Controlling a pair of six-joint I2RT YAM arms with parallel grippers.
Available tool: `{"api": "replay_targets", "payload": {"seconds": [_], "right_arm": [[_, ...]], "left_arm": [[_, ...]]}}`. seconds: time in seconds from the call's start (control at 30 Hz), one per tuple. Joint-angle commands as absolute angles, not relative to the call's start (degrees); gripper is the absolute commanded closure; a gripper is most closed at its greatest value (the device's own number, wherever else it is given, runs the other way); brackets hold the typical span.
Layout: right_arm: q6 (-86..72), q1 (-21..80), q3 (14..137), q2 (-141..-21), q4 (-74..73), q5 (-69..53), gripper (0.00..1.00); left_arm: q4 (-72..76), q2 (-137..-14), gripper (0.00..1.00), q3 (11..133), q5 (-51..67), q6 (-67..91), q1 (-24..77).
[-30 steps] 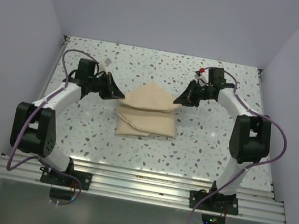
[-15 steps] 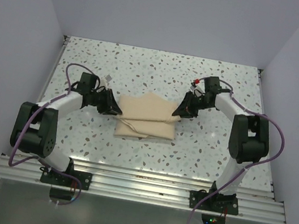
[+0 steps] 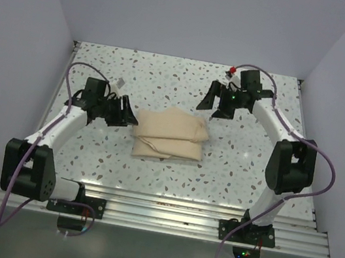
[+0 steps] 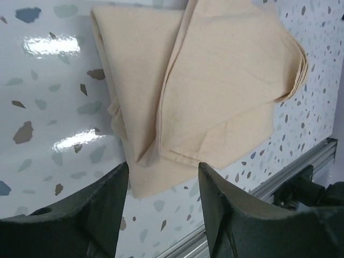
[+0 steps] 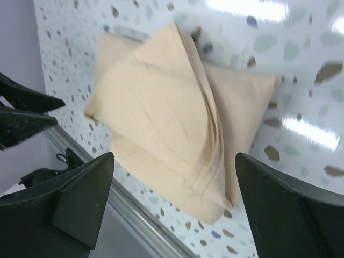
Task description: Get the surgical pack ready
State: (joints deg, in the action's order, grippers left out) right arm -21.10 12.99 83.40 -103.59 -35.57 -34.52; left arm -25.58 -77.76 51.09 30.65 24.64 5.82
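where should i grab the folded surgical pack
Probably the right end of the surgical pack, where the top flap's layered edges stack up; come in low from the right with the right end effector, since its middle lies flat.

Speckled white tabletop (image 3: 166, 168), aluminium rail (image 3: 164, 217) at its near edge, plain lilac walls (image 3: 198, 14)

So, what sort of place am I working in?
Probably a robot test cell, not a clinic: plain lilac walls box in the white speckled tabletop, and a ribbed aluminium rail carries both arm bases.
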Motion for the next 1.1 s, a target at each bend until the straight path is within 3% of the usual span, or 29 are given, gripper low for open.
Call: {"api": "replay_targets", "payload": {"seconds": [0.0,0.17,0.33,0.63,0.93,1.07], "right_arm": [[-21.2,14.7,93.8,-108.9,-30.7,-33.3,0.01],[-17.5,20.2,108.3,-120.5,-35.4,-33.8,0.01],[-17.6,22.2,114.3,-129.4,-36.6,-32.9,0.01],[-11.8,23.1,117.7,-135.5,-41.2,-34.7,0.01],[-15.0,24.1,116.1,-137.3,-36.5,-52.4,0.02],[-16.2,24.1,115.2,-136.4,-35.4,-54.1,0.12]], "left_arm": [[-28.9,-74.3,0.41,54.1,24.4,20.6,5.9],[-29.5,-71.3,0.41,52.1,24.6,19.9,5.9],[-29.8,-66.7,0.42,48.6,25.8,20.0,5.9],[-32.0,-62.1,0.42,45.3,25.7,20.0,5.9],[-31.2,-62.3,0.42,45.1,26.5,21.1,5.9],[-30.9,-62.8,0.42,45.2,26.9,21.2,5.8]]}}
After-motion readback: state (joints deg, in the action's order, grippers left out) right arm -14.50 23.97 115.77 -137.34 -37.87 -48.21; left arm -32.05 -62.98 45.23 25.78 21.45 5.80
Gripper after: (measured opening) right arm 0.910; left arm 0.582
